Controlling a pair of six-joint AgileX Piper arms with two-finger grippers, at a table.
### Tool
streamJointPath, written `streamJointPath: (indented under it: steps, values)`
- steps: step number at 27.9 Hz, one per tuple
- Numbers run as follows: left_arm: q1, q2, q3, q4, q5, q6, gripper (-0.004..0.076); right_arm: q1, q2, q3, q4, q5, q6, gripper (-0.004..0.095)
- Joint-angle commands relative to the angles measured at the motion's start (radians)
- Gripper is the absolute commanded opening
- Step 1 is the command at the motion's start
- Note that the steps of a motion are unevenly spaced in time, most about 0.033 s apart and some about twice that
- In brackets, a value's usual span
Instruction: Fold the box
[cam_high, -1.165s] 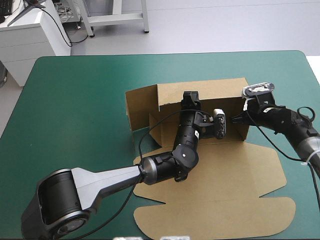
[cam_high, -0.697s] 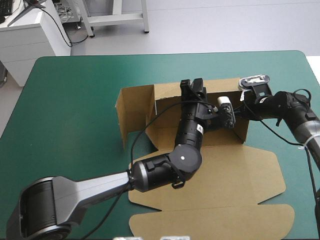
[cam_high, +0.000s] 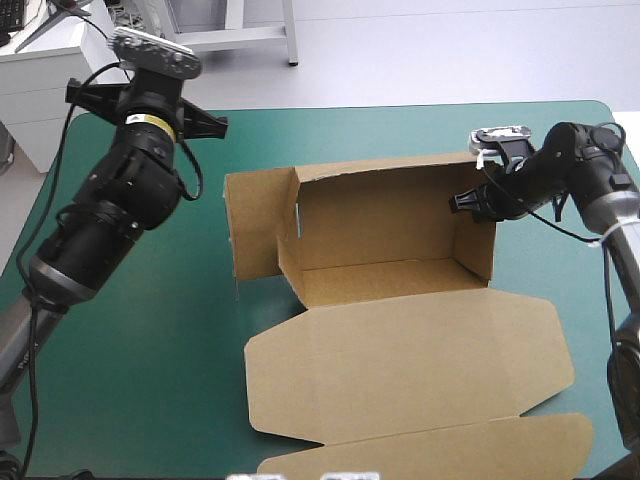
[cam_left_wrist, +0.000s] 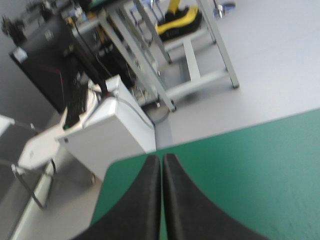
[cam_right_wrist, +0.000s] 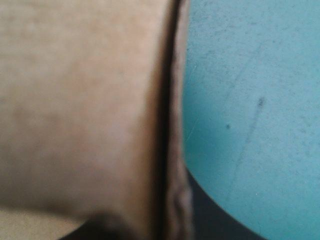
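**One box, tray partly up, right pincer on its end wall**

You have one counter (cam_high: 150, 350) under a teal-green cover.

One brown box (cam_high: 405, 312) sits on it, right of centre and nearer the right edge than the left.
- The tray's long axis runs left to right, parallel to the far edge, open side facing the near edge.
- The whole sheet stretches from the tray toward the near edge.
- One lid (cam_high: 400, 370) lies flat there, and its tuck flap (cam_high: 430, 452) reaches almost to the near edge.

Standing panels, three counted:
- The back wall (cam_high: 385, 215) is upright along the far side.
- The right wall (cam_high: 475, 245) is upright at the right end.
- The left panel (cam_high: 258, 225) stands but splays outward past the tray's left corner.

Two arms, two pincers.
- The left arm (cam_high: 110, 220) is raised over the counter's far left part, well apart from the box.
- The left pincer (cam_left_wrist: 161, 159) has its black fingers (cam_left_wrist: 145, 200) together in one point with nothing between them. It looks out over the counter's far-left corner.
- The right pincer (cam_high: 465, 202) sits at the top far corner of the right wall.
- In its wrist view the board's edge runs up the middle from between the pincer's own pair, so it is clamped on that wall. Brown board lies to one side and bare cover to the other.
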Motion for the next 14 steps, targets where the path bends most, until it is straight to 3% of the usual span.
streamJointPath:
  steps: [1,8,14]
  values:
    - [0.133,-0.038,-0.032,-0.27,-0.027,0.135,-0.0006,0.022,0.026,-0.044,0.023,0.06,0.012,0.0002]
    - [0.366,-0.038,-0.023,-0.742,-0.01,0.423,-0.0006,0.088,0.132,-0.088,-0.001,-0.143,0.012,0.0052]
    - [0.43,-0.038,-0.023,-0.915,0.049,0.536,-0.0006,0.109,0.143,-0.1,-0.028,-0.244,0.067,0.0379]
